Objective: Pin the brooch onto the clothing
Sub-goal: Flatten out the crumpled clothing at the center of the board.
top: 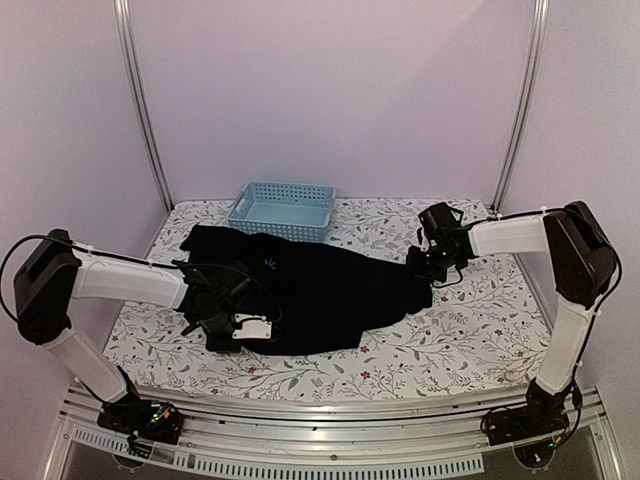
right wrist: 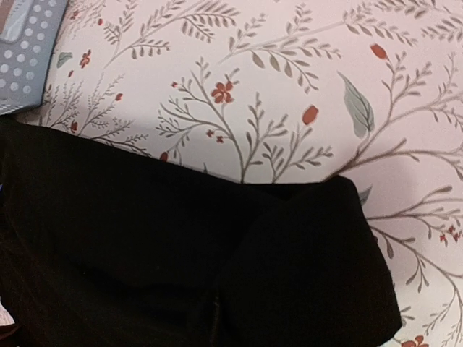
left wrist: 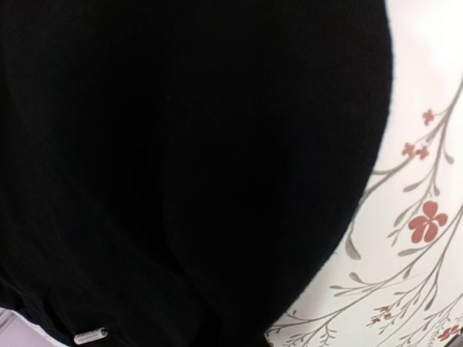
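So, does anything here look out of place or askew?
Yes. The black shirt lies slanted and bunched on the flowered cloth, not spread flat, and its end near the right gripper looks folded over. Also, no brooch shows in any view.

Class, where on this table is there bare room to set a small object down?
Bare cloth lies front-right, between the shirt and the right arm, and along the near edge. Crowded: back centre at the basket, and left under the left gripper.
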`<action>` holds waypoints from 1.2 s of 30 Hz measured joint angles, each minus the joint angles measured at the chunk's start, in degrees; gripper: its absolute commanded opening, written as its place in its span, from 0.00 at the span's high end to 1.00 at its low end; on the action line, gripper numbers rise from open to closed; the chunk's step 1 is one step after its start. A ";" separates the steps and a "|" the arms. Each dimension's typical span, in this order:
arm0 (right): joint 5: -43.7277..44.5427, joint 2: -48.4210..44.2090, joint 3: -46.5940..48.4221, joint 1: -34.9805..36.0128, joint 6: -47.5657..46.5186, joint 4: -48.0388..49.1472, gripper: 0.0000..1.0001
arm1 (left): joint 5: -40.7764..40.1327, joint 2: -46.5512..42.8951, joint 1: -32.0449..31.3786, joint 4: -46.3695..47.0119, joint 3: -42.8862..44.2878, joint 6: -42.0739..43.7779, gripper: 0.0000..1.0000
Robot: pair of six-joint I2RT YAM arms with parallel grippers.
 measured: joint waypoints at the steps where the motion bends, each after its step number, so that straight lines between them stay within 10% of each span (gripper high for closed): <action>1: -0.20 0.02 0.00 -0.33 -0.39 0.55 1.00 | -0.44 -0.09 0.20 0.02 0.00 -0.24 1.00; 8: -3.32 -3.72 0.85 -3.08 -3.78 0.24 1.00 | -2.38 -10.29 10.10 -6.38 7.10 -2.91 1.00; 25: -18.88 -48.09 25.40 -3.43 -12.94 -1.64 1.00 | -10.84 -25.49 20.63 -30.97 74.71 -7.63 1.00; 36: -17.99 -41.00 23.45 -3.43 -12.96 -4.33 1.00 | -14.86 -24.65 20.70 -29.86 62.90 -6.19 1.00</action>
